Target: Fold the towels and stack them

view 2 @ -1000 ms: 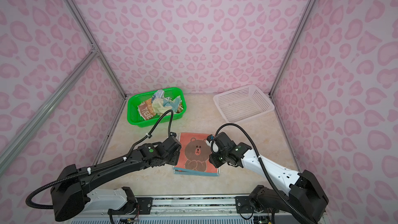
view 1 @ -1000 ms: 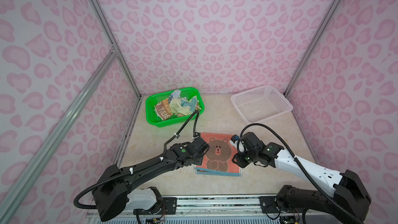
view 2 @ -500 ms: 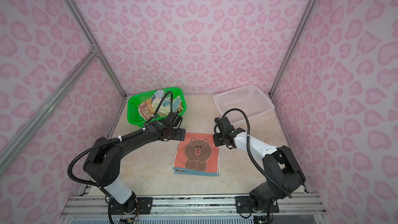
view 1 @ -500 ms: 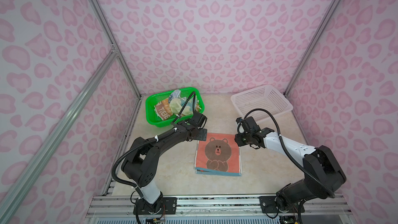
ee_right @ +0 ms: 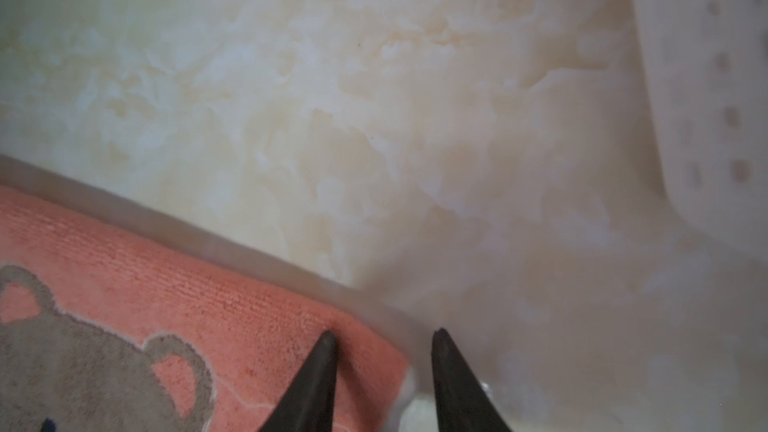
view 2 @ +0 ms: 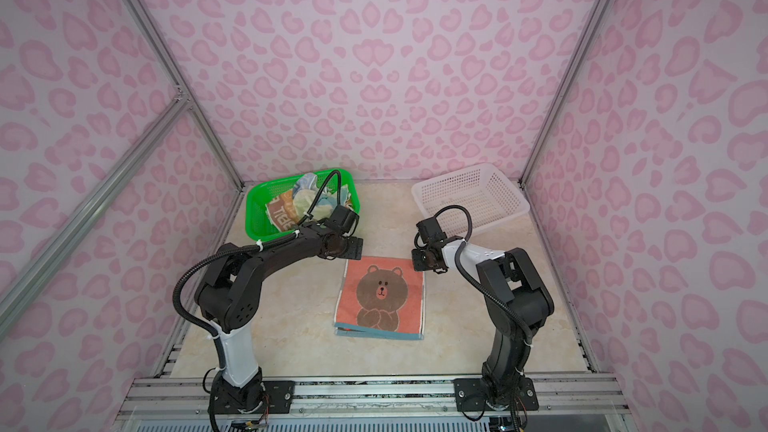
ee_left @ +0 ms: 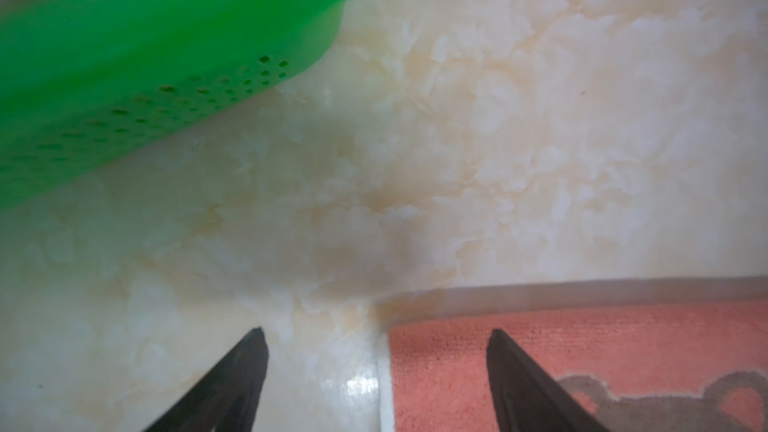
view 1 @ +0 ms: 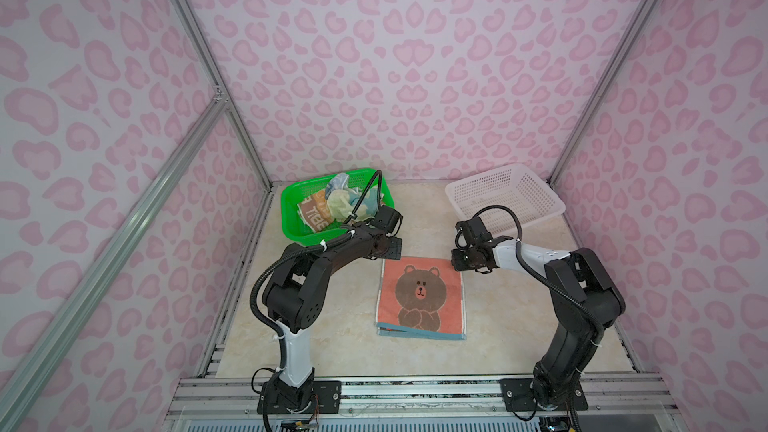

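Item under work: coral towel (view 1: pixel 420 284) (view 2: pixel 380 286), bear print uppermost, lying flat on the table (view 1: pixel 511 326) (view 2: pixel 291 317) near its middle, between the two arms. A blue-edged layer (view 1: pixel 419 333) shows beneath its near edge. Whether this is a fold of the same cloth or a second cloth cannot be told.

Left gripper (view 1: pixel 388 252) (view 2: pixel 349 250): positioned at the far left corner of the coral towel. In the left wrist view (ee_left: pixel 375 331) its jaws stand wide apart, one finger over bare table (ee_left: pixel 498 118) and one over the towel (ee_left: pixel 602 338), with the corner between them. Nothing is held.

Right gripper (view 1: pixel 462 261) (view 2: pixel 420 263): positioned at the far right corner of the same towel. In the right wrist view (ee_right: pixel 383 332) its jaws are parted by a narrow gap, one finger over the coral cloth (ee_right: pixel 187 280) and one over the table (ee_right: pixel 291 76) just past the edge. The cloth lies flat beneath, with no grip on it.

Remaining stock: crumpled towels (view 1: pixel 332 207) (view 2: pixel 297 205), one striped with white letters and one pale yellow-green, heaped in the green basket (view 1: pixel 291 226) (view 2: pixel 253 222) at the far left corner of the table. The basket wall lies close to the left gripper (ee_left: pixel 145 56).

White basket (view 1: pixel 540 201) (view 2: pixel 503 197): at the far right of the table, just beyond the right gripper. Its perforated wall shows in the right wrist view (ee_right: pixel 706 97).
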`<state>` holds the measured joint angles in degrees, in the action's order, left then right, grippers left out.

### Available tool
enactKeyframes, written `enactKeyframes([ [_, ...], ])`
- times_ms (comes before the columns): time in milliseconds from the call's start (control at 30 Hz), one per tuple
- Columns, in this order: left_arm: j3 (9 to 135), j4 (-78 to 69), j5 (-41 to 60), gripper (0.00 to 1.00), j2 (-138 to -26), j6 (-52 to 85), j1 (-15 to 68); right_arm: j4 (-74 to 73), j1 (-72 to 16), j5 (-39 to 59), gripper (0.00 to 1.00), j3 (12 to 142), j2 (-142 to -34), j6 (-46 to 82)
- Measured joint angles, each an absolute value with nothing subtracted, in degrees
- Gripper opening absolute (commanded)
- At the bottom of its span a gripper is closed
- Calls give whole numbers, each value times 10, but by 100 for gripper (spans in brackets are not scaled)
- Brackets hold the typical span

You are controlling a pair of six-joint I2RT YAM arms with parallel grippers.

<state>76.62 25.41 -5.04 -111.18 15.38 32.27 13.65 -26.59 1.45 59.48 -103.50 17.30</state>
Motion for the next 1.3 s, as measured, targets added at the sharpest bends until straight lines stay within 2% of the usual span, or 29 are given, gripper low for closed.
enactKeyframes([
  [333,766,254,-50,57,-1146,161,323,116,-266,12,39,594,-1044,173],
  [600,766,237,-47,48,-1157,167,328,121,-265,4,38,592,-1039,173],
  [700,766,226,-46,42,-1159,167,330,121,-265,4,33,590,-1039,173],
  [900,765,209,-42,37,-1164,167,330,113,-265,5,24,582,-1037,172],
  [933,764,206,-42,30,-1165,167,330,110,-265,6,21,581,-1037,172],
  [1167,761,167,-30,4,-1173,170,330,97,-265,20,1,577,-1037,173],
  [1300,748,148,-28,2,-1168,176,330,94,-265,22,0,577,-1038,173],
])
